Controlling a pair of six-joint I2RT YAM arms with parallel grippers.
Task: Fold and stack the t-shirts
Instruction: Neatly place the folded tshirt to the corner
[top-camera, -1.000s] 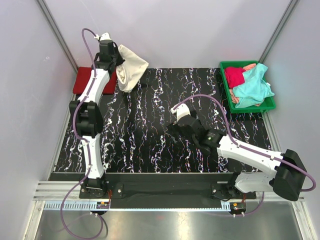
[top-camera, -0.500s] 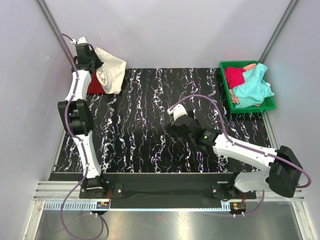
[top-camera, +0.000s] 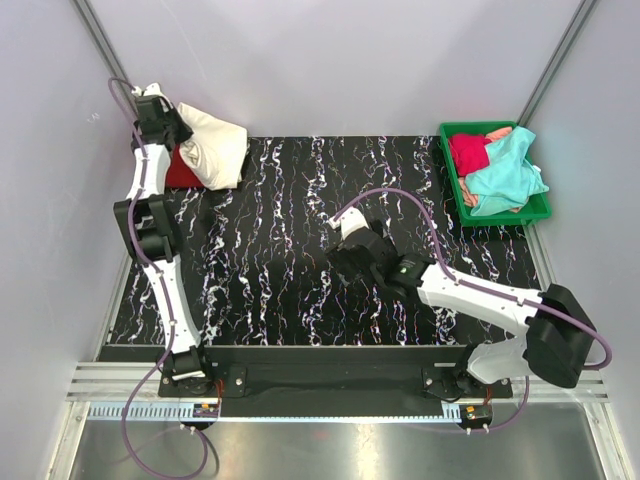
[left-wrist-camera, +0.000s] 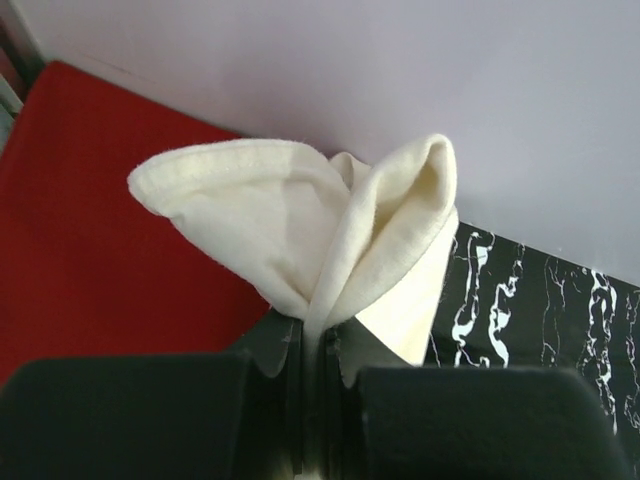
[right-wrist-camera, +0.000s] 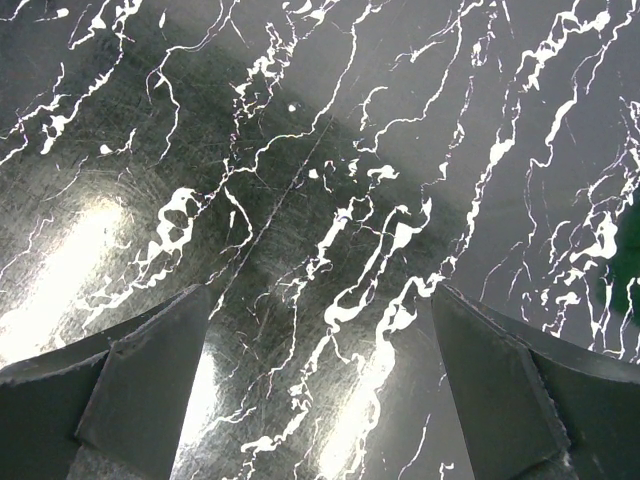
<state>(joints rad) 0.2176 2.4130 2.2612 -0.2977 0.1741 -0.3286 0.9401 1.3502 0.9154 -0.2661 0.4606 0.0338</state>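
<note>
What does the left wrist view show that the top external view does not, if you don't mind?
Only the left wrist view: the left gripper close up, its jaws pinched shut on a fold of the cream shirt, with the hem stitching clear. Only the top view: the right gripper open over the mat, and the green tray holding a teal shirt and a crimson shirt. Both: the cream shirt, the red shirt by it, and the mat.
</note>
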